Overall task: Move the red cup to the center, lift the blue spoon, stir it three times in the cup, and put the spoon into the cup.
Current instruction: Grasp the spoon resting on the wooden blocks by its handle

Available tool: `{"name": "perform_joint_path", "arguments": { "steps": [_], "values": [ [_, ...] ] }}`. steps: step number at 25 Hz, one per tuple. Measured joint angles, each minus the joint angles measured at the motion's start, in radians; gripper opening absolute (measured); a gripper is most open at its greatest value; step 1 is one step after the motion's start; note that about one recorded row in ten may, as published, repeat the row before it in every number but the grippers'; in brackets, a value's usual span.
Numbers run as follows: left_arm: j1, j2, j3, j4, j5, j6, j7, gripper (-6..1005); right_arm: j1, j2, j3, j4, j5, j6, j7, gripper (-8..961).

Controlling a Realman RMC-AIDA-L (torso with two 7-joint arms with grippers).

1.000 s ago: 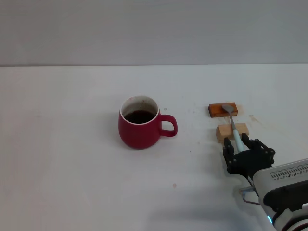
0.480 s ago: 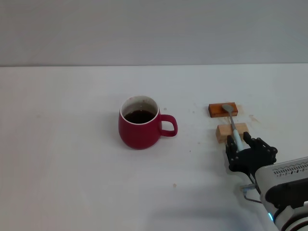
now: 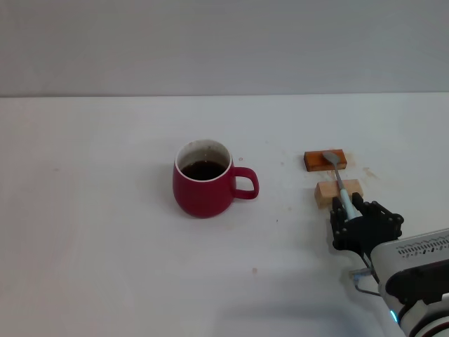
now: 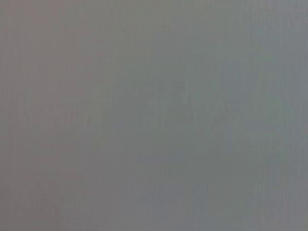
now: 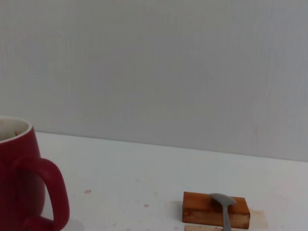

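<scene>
The red cup [image 3: 203,184] stands upright near the table's middle, with dark liquid inside and its handle toward the right. It also shows in the right wrist view [image 5: 21,183]. The blue spoon [image 3: 339,184] lies across two wooden blocks, with its grey bowl on the far block and its pale handle pointing to the near side. My right gripper [image 3: 347,219] is at the handle's near end, low over the table and partly closed, with the handle tip between its fingers. The spoon's bowl [image 5: 222,200] shows in the right wrist view. My left gripper is out of view.
An orange-brown block [image 3: 325,159] and a tan block [image 3: 337,191] stand right of the cup under the spoon. The orange-brown block [image 5: 215,210] also shows in the right wrist view. The white table [image 3: 105,246] ends at a grey wall behind. The left wrist view shows only flat grey.
My right gripper has edged slightly right and toward the tan block, closing in on the spoon handle. The spoon and the cup have not moved.
</scene>
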Motion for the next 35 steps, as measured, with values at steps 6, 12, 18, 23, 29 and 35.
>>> {"name": "perform_joint_path", "arguments": {
  "steps": [6, 12, 18, 23, 29, 35],
  "values": [
    [0.0, 0.0, 0.0, 0.0, -0.002, 0.002, 0.0, 863, -0.001, 0.0, 0.001, 0.002, 0.0, 0.003, -0.003, 300],
    [0.002, 0.0, 0.0, 0.001, -0.001, 0.011, 0.0, 864, 0.0, 0.0, 0.001, -0.002, 0.0, 0.007, -0.003, 298],
    [0.003, 0.0, 0.0, 0.001, 0.001, 0.012, 0.0, 863, -0.001, 0.0, -0.002, -0.003, 0.0, 0.008, -0.003, 295],
    [0.004, 0.0, 0.0, -0.001, 0.001, 0.012, 0.0, 863, 0.0, -0.001, -0.006, -0.003, 0.0, 0.008, -0.003, 293],
    [0.011, 0.0, 0.0, -0.003, -0.001, 0.013, 0.0, 864, -0.005, 0.0, -0.001, -0.003, 0.0, 0.006, -0.003, 291],
    [0.011, 0.0, 0.0, -0.004, -0.002, 0.014, 0.0, 864, -0.007, 0.0, 0.0, -0.003, 0.0, 0.001, -0.003, 260]
  ]
}}
